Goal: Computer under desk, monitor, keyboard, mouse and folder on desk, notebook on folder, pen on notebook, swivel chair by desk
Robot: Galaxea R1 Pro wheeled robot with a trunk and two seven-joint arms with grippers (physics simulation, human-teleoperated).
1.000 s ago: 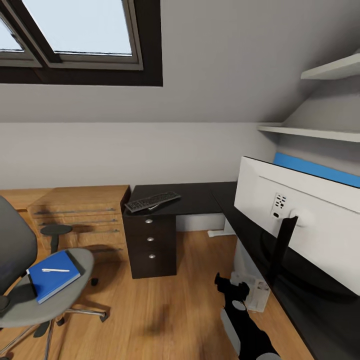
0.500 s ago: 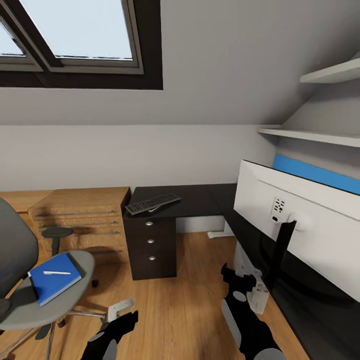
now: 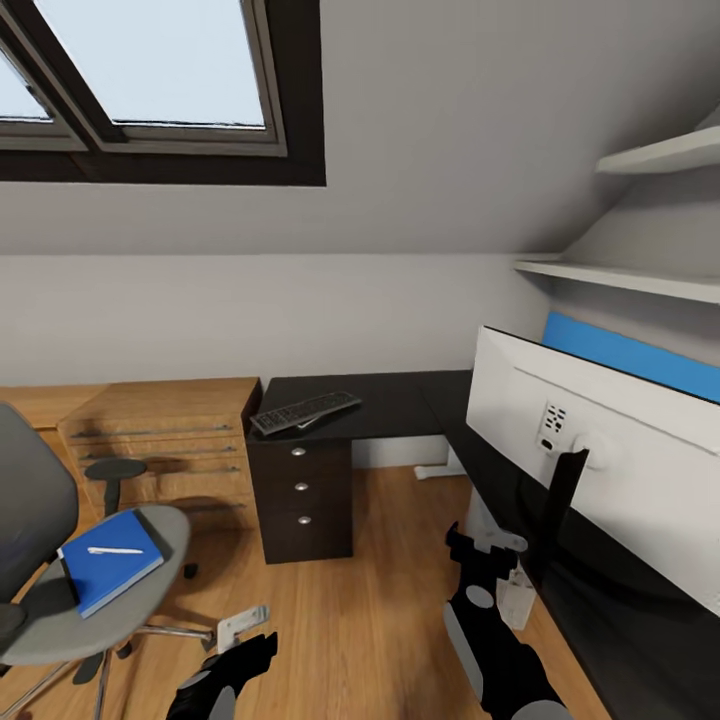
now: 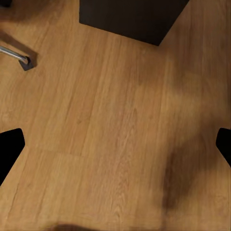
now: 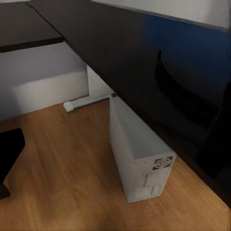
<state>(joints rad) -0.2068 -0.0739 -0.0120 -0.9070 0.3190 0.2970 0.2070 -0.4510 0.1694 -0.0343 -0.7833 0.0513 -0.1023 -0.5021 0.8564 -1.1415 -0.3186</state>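
Observation:
The swivel chair (image 3: 60, 600) stands at the left, apart from the black desk (image 3: 400, 400). On its seat lies the blue folder (image 3: 105, 570) with the white pen (image 3: 112, 550) on top. A dark strip along the folder's edge (image 3: 152, 522) may be the notebook. The keyboard (image 3: 305, 410) rests on the desk above the drawers. On the desk's right wing stands the monitor (image 3: 610, 470), back towards me. The computer (image 5: 137, 161) stands under the desk. The mouse is out of view. My left gripper (image 3: 245, 640) is open above bare floor, and my right gripper (image 3: 482, 552) is open near the computer.
A light wooden chest (image 3: 160, 440) stands left of the desk's drawer unit (image 3: 300, 495). Wall shelves (image 3: 620, 275) hang above the monitor, under a sloped ceiling with a skylight (image 3: 150, 70). Wooden floor (image 3: 350, 620) lies between chair and desk. A chair leg caster (image 4: 24, 60) is near my left gripper.
The camera has tilted up slightly. My left gripper has come into the head view at the bottom. My right gripper has risen a little towards the desk.

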